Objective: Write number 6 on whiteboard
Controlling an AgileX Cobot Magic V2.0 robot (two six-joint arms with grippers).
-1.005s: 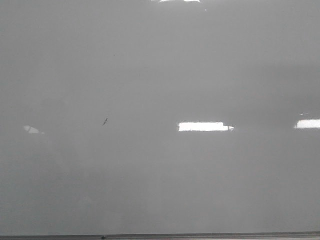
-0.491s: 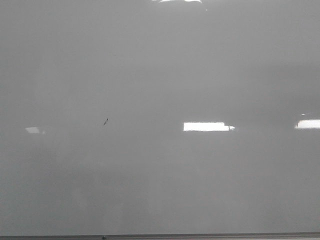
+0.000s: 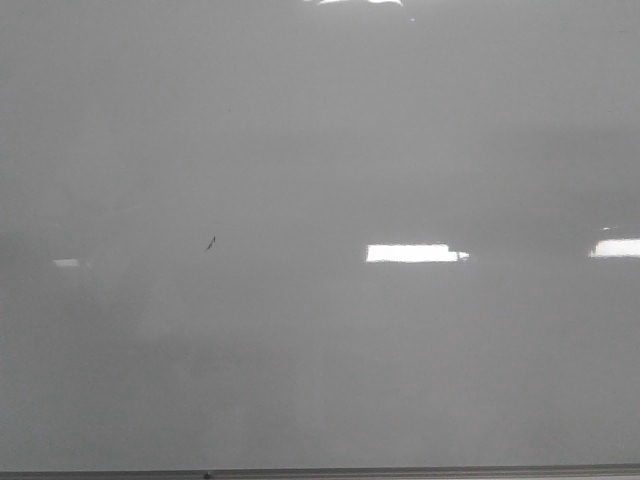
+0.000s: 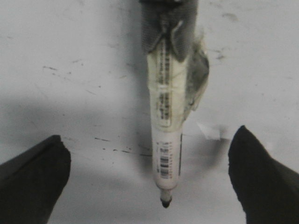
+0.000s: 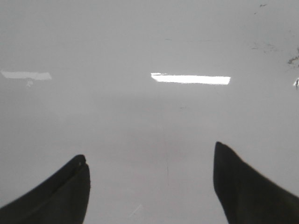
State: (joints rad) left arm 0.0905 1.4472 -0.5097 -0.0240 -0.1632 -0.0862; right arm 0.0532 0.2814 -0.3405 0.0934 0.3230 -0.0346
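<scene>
Whiteboard (image 3: pixel 320 150) in front of me, no 6 drawn on it in any view.

From the front I see only its glossy grey face, bright light reflections, a tiny dark speck (image 3: pixel 211 243) left of centre, and a thin grey edge strip (image 3: pixel 400 470) along the bottom. My left gripper (image 4: pixel 149 182) has its dark fingers (image 4: pixel 32 177) spread wide apart; a white marker (image 4: pixel 167 140), wrapped in tape, sits between them touching neither, tip just off the scuffed board. My right gripper (image 5: pixel 149 191) is also spread and holds nothing, over bare board.
</scene>
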